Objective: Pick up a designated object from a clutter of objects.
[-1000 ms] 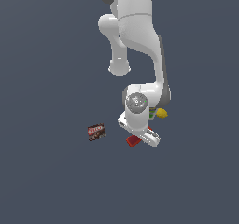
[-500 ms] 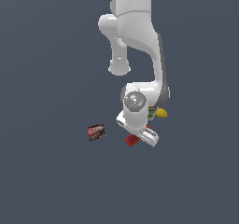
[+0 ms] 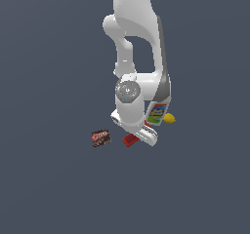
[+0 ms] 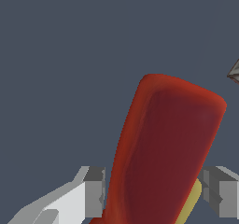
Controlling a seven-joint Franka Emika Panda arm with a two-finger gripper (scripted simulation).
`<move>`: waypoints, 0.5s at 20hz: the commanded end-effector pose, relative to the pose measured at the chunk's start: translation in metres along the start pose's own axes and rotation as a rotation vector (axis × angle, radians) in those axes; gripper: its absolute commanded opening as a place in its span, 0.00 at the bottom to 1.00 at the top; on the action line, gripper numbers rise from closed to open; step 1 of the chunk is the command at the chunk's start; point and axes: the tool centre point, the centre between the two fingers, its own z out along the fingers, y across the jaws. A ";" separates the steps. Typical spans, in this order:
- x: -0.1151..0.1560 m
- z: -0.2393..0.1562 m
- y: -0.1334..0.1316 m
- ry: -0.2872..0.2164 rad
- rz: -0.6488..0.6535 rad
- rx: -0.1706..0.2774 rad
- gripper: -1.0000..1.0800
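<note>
The flat red object with a rounded end fills the wrist view and stands between my two fingers, which press on its sides. My gripper is shut on it. In the exterior view only small red parts of the object show under my hand, and the gripper itself shows plainly below the wrist. The object seems raised a little off the floor. The white bottle with a blue-green label stands just behind my hand.
A small yellow lemon-like item lies beside the bottle on the exterior view's right. A small dark red-brown box lies apart on the exterior view's left. The floor is a plain dark grey surface.
My wrist and hand have moved up and to the exterior view's left, and the red object has moved with them. The bottle now shows more. The box and lemon have not moved.
</note>
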 end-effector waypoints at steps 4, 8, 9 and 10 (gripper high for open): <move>0.012 -0.054 0.031 0.002 0.001 0.003 0.00; 0.021 -0.097 0.057 0.001 0.001 0.002 0.00; 0.023 -0.108 0.064 0.001 0.001 0.002 0.00; 0.026 -0.119 0.070 0.000 0.001 0.002 0.00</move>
